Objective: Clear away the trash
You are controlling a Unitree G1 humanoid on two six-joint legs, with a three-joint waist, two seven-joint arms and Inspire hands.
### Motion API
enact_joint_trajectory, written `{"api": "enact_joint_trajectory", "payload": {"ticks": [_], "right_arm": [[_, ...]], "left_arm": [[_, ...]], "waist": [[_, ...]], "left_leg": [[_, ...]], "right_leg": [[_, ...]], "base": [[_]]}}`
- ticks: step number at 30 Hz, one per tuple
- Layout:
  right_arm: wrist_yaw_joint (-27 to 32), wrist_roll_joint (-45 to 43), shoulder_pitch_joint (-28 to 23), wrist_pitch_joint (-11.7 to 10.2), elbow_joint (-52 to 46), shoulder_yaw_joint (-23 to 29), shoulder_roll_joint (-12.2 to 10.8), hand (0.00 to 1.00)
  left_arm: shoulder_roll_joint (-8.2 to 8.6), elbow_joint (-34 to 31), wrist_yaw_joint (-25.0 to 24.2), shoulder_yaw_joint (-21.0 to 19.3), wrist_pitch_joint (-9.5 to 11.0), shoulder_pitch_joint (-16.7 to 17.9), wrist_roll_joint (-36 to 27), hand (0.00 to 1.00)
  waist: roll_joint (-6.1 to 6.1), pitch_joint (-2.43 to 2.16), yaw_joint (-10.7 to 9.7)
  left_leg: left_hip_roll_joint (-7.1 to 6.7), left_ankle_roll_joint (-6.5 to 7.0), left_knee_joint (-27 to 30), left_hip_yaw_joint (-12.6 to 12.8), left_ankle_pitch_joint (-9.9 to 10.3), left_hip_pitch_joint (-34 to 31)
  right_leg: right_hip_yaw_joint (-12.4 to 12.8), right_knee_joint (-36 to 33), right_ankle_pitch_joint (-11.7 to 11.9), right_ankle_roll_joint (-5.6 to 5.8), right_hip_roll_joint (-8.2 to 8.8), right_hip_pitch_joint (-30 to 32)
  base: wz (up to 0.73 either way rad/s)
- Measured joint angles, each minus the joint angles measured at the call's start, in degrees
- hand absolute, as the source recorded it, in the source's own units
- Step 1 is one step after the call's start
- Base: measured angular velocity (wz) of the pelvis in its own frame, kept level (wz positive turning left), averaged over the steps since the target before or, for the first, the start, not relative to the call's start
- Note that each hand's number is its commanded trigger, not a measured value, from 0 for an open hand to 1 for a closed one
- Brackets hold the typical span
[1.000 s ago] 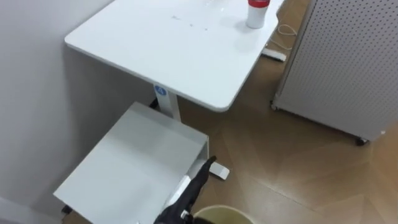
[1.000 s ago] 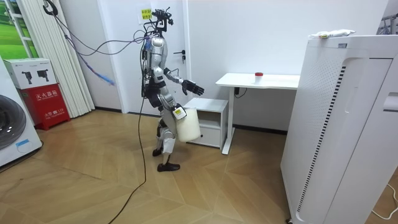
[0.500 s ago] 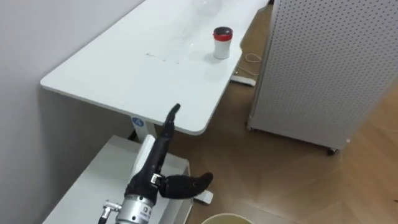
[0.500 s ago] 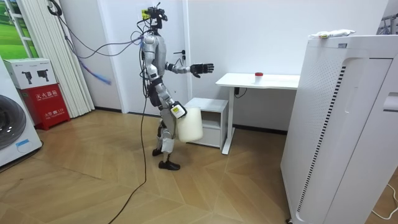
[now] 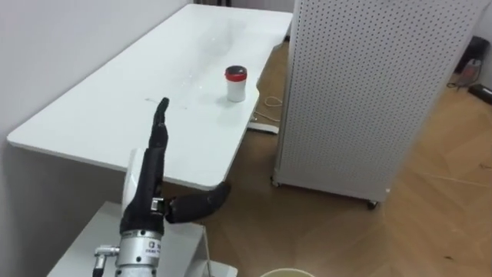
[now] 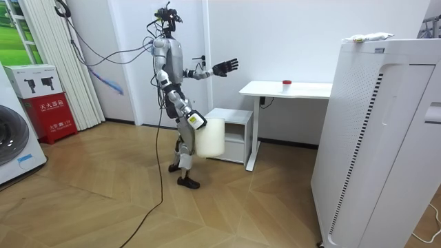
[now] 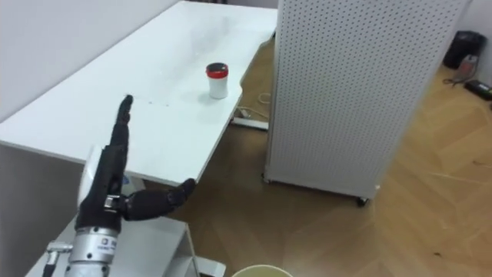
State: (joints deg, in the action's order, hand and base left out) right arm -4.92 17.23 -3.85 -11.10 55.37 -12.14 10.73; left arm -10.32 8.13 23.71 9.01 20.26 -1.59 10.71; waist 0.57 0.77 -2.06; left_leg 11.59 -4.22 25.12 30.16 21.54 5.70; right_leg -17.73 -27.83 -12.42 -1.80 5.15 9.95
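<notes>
A small white cup with a red lid [image 5: 236, 83] stands upright near the right edge of the white desk [image 5: 84, 123]. My left hand [image 5: 154, 181] is raised in front of the desk's near end, open, fingers straight up and thumb stuck out to the right, well short of the cup. In the room view I stand left of the desk [image 6: 286, 89] with the left hand [image 6: 226, 67] held out at shoulder height. A cream waste bin [image 6: 209, 136] hangs at my hip by my right hand [image 6: 195, 122]; its rim [image 5: 288, 271] shows at the bottom of the eye views.
A low white cabinet [image 5: 96, 242] sits under the desk's near end. A tall white perforated panel on castors [image 5: 361, 92] stands right of the desk, with wooden floor [image 5: 438, 223] beyond it. A washing machine [image 6: 14, 145] and a red box [image 6: 52, 117] are at the room view's left.
My left arm has swung up from beside the bin to shoulder height, hand open. My head view has lifted and turned right, bringing the cup closer to the middle.
</notes>
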Motion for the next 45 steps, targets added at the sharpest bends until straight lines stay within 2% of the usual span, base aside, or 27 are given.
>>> {"api": "enact_joint_trajectory", "payload": {"ticks": [3,4,5,6,8,10,11,12,13,14,16,17,18,19,20,24,27,29,31,33,35,38,40,42,43,44,45], "right_arm": [[-0.7,-0.1,-0.2,0.0,0.1,-0.1,0.4,1.0],[-0.9,-0.2,-0.2,0.0,-0.1,-0.2,0.4,1.0],[-0.8,-0.7,-0.2,0.1,-0.2,-0.2,0.6,1.0],[-0.7,-0.7,-0.3,0.2,-0.2,-0.1,0.9,1.0],[-0.4,-0.7,-0.3,0.3,0.0,-0.1,1.4,1.0],[0.1,-0.8,-0.6,0.6,0.0,0.0,2.0,1.0],[0.3,-0.9,-0.9,0.6,0.1,0.0,2.2,1.0],[0.6,-0.9,-1.5,0.7,0.1,-0.1,2.3,1.0],[0.6,-0.9,-1.9,0.8,0.1,-0.1,2.3,1.0],[0.6,-0.9,-2.2,1.0,0.2,-0.1,2.4,1.0],[0.6,-1.0,-2.3,1.1,0.5,-0.1,2.7,1.0],[1.0,-1.0,-2.5,1.1,0.5,-0.1,2.5,1.0],[1.1,-1.0,-2.4,1.1,0.4,-0.1,2.4,1.0],[1.2,-1.1,-2.4,1.1,0.1,-0.1,2.3,1.0],[1.7,-1.5,-2.3,1.2,0.0,-0.1,2.4,1.0],[2.7,-2.2,-2.1,1.3,-1.9,-0.2,2.4,1.0],[2.7,-2.1,-1.6,1.3,-2.5,-0.3,2.4,1.0],[2.9,-1.8,-1.2,1.3,-2.8,-0.7,2.4,1.0],[3.2,-1.8,-1.3,1.3,-3.3,-0.7,2.4,1.0],[3.5,-1.9,-1.3,1.4,-4.0,-0.6,2.5,1.0],[3.5,-2.0,-1.3,1.7,-4.2,-0.7,2.5,1.0],[3.3,-2.1,-1.5,1.9,-5.1,-0.7,2.5,1.0],[3.3,-2.7,-1.8,2.0,-5.5,-0.8,2.4,1.0],[3.4,-4.4,-1.9,2.0,-5.6,-0.9,2.4,1.0],[3.4,-5.3,-2.1,2.2,-5.4,-1.0,2.4,1.0],[3.3,-5.7,-2.2,2.5,-5.2,-1.3,2.3,1.0],[3.1,-5.8,-2.0,2.5,-5.0,-1.4,2.1,1.0]], "left_arm": [[-0.77,0.0,0.9,-2.2,0.0,0.0,-1.0,0.0],[-0.75,0.0,1.3,-3.0,0.0,0.1,-1.4,0.0],[-0.77,0.0,1.7,-3.4,0.1,0.1,-1.4,0.0],[-0.75,-0.2,1.8,-3.4,0.3,0.1,-1.4,0.0],[-0.64,-0.4,2.1,-3.3,1.5,0.1,-1.4,0.0],[-0.55,-0.6,2.9,-3.4,2.8,0.7,-1.0,0.0],[-0.47,-1.4,3.4,-3.5,2.8,1.2,-1.0,0.0],[-0.27,-2.1,4.1,-3.7,3.2,1.4,-1.0,0.0],[-0.25,-2.3,4.6,-3.7,3.5,1.7,-1.0,0.0],[-0.2,-3.0,5.3,-4.4,4.2,2.6,-0.9,0.0],[-0.36,-3.1,6.4,-4.8,4.7,3.4,-1.0,0.0],[-0.44,-3.4,7.0,-4.9,4.8,4.1,-1.1,0.0],[-0.48,-3.4,7.1,-5.0,4.8,4.2,-1.2,0.0],[-0.55,-3.4,7.1,-4.9,4.8,4.2,-1.2,0.0],[-0.55,-3.4,6.9,-4.9,4.8,4.4,-1.2,0.0],[-0.97,-3.8,7.0,-5.0,4.8,4.3,-1.1,0.0],[-0.98,-3.7,6.9,-4.8,4.8,4.0,-1.0,0.0],[-1.11,-3.7,6.6,-4.6,4.8,4.0,-1.2,0.0],[-1.1,-3.6,6.6,-4.5,4.7,3.9,-1.2,0.0],[-1.17,-3.5,6.7,-4.4,4.7,4.0,-1.1,0.0],[-1.22,-3.5,6.7,-4.2,4.5,4.1,-1.1,0.0],[-1.21,-3.3,6.7,-4.3,4.2,4.1,-1.7,0.0],[-1.25,-3.3,6.8,-4.4,4.2,4.1,-2.2,0.0],[-1.52,-2.9,6.9,-4.3,4.2,4.1,-2.1,0.0],[-1.39,-1.8,6.8,-4.1,4.0,4.2,-1.7,0.0],[-1.44,-1.5,6.8,-3.7,3.6,4.4,-1.6,0.0],[-1.46,-1.5,6.8,-3.7,3.6,4.5,-1.6,0.0]], "waist": [[-0.08,-0.07,1.3],[-0.07,-0.14,2.3],[0.0,-0.21,2.8],[0.04,-0.41,2.9],[0.53,-0.15,4.0],[0.04,-0.46,5.5],[-0.39,-0.7,5.8],[-0.61,-0.8,6.4],[-0.67,-0.81,7.0],[-0.96,-1.25,7.0],[-0.76,-1.15,7.0],[-0.46,-1.09,7.1],[-0.09,-0.96,7.2],[0.48,-0.42,7.0],[0.77,-0.28,7.2],[0.98,-0.13,7.1],[1.25,0.01,7.0],[1.62,0.11,7.0],[1.84,0.25,6.7],[0.86,0.29,6.7],[0.1,0.52,6.9],[-1.04,0.35,7.3],[-1.29,0.14,7.3],[-0.74,-0.07,6.7],[-0.83,-0.19,6.1],[-0.56,-0.49,6.2],[-0.56,-0.48,6.6]], "left_leg": [[3.12,0.15,10.5,-1.6,-0.7,-1.8],[3.31,1.72,15.2,-5.7,-2.9,-3.8],[2.0,3.52,19.0,-11.4,-4.4,-6.3],[-0.7,3.69,18.6,-15.3,-3.7,-8.9],[-3.5,3.54,16.5,-16.6,-3.8,-13.7],[-5.92,2.7,9.8,-18.0,-4.8,-18.0],[-7.47,2.54,3.8,-20.5,-7.5,-20.3],[-8.57,3.08,-1.6,-22.9,-11.8,-21.5],[-8.86,3.16,-3.1,-23.5,-13.8,-21.7],[-9.65,3.93,-4.1,-24.4,-16.4,-21.1],[-11.01,4.91,-4.4,-24.4,-17.8,-20.0],[-11.61,6.19,-4.2,-24.3,-18.3,-19.9],[-11.98,6.35,-4.2,-24.2,-18.1,-19.8],[-12.63,7.14,-3.6,-24.0,-17.6,-19.8],[-12.98,7.46,-2.5,-23.9,-16.3,-20.1],[-13.65,7.96,2.2,-23.5,-11.1,-20.6],[-14.37,8.32,4.0,-23.5,-8.5,-20.4],[-15.44,9.16,5.0,-23.6,-6.7,-19.6],[-16.49,10.07,6.9,-23.5,-4.7,-19.0],[-16.44,10.8,9.1,-24.1,-2.1,-17.9],[-16.21,11.06,8.6,-25.3,-1.2,-16.2],[-15.27,10.92,6.3,-26.1,-1.2,-14.9],[-14.39,10.56,5.3,-26.3,-1.3,-14.5],[-14.4,9.84,3.8,-27.2,-1.5,-13.8],[-14.21,8.99,3.4,-28.8,-1.4,-12.9],[-13.55,8.0,2.0,-29.0,-2.0,-11.8],[-13.07,7.64,1.1,-29.0,-2.2,-11.2]], "right_leg": [[3.1,-1.2,-2.6,-1.27,-2.77,-0.4],[6.0,-1.2,-2.7,-2.07,-3.65,-1.3],[8.2,-0.9,-2.7,-2.83,-4.18,-2.0],[9.7,-0.7,-2.8,-3.07,-4.21,-2.6],[11.8,0.2,-2.9,-3.25,-4.4,-3.5],[13.3,1.5,-2.8,-3.32,-4.45,-4.5],[14.1,1.8,-3.1,-3.08,-4.81,-5.0],[15.1,1.6,-4.0,-2.6,-4.98,-5.6],[15.7,1.3,-4.5,-2.25,-4.97,-6.0],[15.6,0.6,-5.7,-0.76,-4.56,-6.3],[13.4,0.5,-6.7,0.45,-2.91,-6.9],[12.8,1.1,-7.1,1.02,-2.15,-7.2],[12.8,1.3,-7.3,1.29,-1.73,-7.4],[12.6,1.4,-7.8,1.66,-0.93,-7.6],[12.7,1.8,-8.2,1.89,-0.14,-8.0],[11.2,0.8,-10.3,3.36,1.33,-9.3],[9.9,-2.6,-11.4,4.25,2.75,-9.2],[8.0,-10.2,-11.5,4.32,4.99,-7.8],[8.0,-18.5,-10.4,5.22,7.14,-5.3],[7.4,-26.4,-5.8,5.14,8.48,-2.9],[6.5,-27.9,-3.7,5.95,8.83,-2.6],[6.9,-24.5,-7.6,5.91,8.24,2.0],[7.1,-16.4,-7.8,5.89,7.27,4.4],[8.4,-5.2,-5.3,5.36,5.85,5.1],[9.6,-3.0,-1.0,6.09,4.6,4.5],[9.4,-1.4,-0.7,5.56,3.73,2.8],[9.1,-0.3,-0.4,5.17,3.26,2.0]], "base": [[-0.65],[-0.87],[-0.87],[-0.59],[-0.64],[-0.73],[-0.53],[-0.49],[-0.46],[-0.33],[-0.27],[-0.19],[-0.03],[0.03],[0.0],[-0.02],[0.03],[0.18],[0.28],[0.17],[0.11],[0.07],[0.05],[0.23],[0.23],[0.14],[-0.06]]}}
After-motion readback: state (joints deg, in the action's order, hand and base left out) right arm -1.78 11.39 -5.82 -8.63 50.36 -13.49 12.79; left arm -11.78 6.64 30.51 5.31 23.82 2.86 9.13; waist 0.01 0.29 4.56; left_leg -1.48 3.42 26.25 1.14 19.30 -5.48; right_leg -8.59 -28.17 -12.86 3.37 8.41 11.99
